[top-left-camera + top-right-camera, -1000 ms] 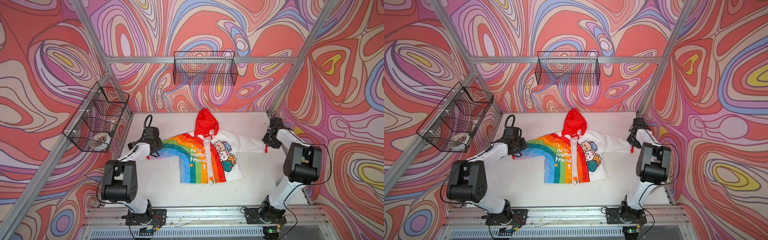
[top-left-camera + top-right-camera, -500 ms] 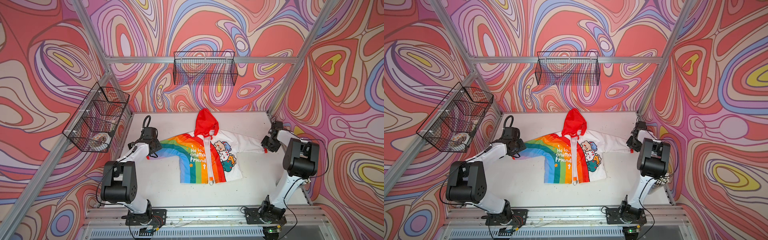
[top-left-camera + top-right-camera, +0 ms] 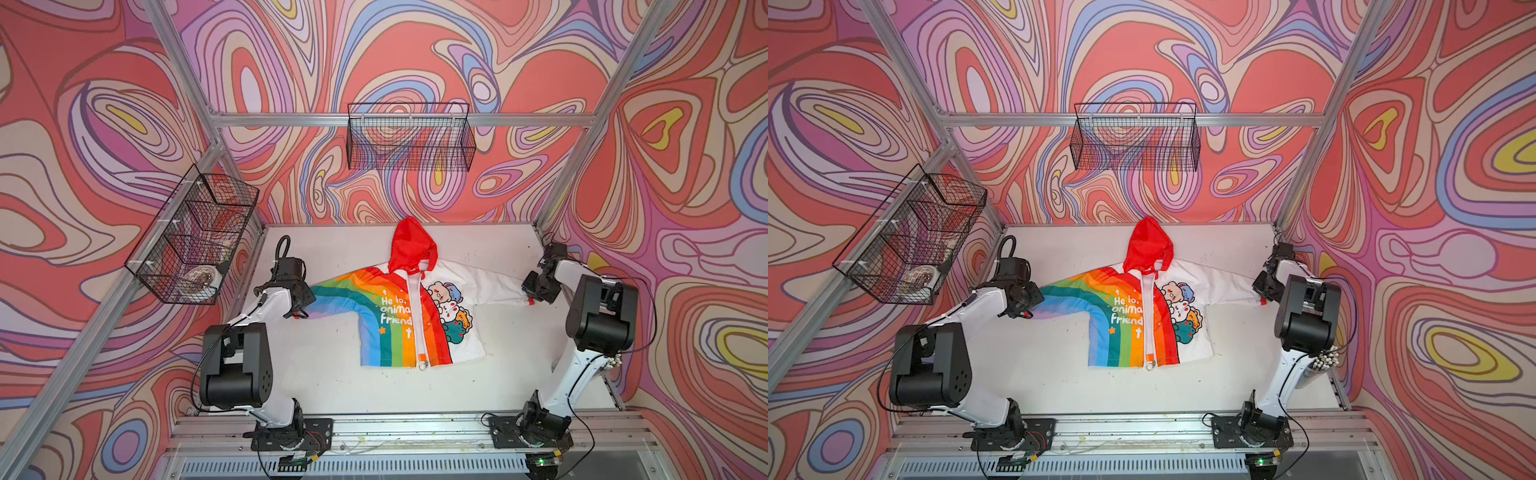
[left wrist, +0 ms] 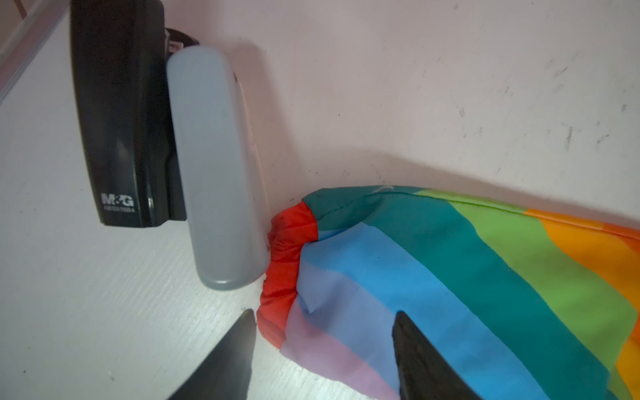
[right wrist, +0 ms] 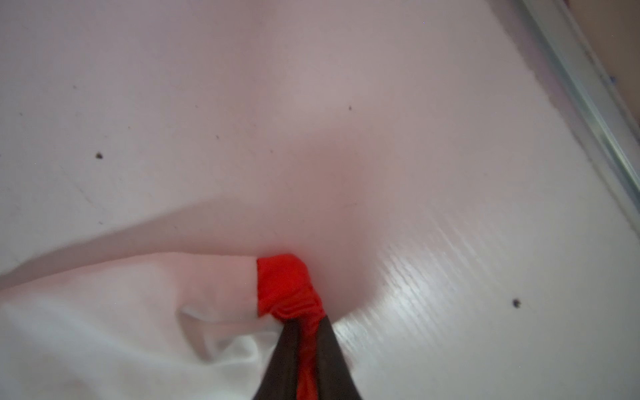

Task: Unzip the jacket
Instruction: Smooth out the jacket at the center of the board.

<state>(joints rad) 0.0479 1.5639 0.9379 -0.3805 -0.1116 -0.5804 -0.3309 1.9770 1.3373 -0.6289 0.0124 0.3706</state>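
L gripper (image 4: 323, 313) – jaws wide, nothing pinched; the rainbow sleeve (image 4: 450, 277) end w/ its red cuff (image 4: 287, 263) lies btwn the open fingers on the table (image 4: 450, 86). Just ahead of the tips, beside that cuff: grey case (image 4: 214, 166), w/ a black stapler (image 4: 121, 121) against it. Btwn both grippers the jacket (image 3: 399, 324) lies flat, front halves meeting along the white zipper (image 3: 417, 320). R gripper (image 5: 306, 320) – clamped on the white sleeve (image 5: 138, 311) at its red wrist band (image 5: 284, 284).

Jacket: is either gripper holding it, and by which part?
Right gripper pinches the jacket by its white sleeve's red cuff. Left gripper is open over the rainbow sleeve's cuff, holding nothing.
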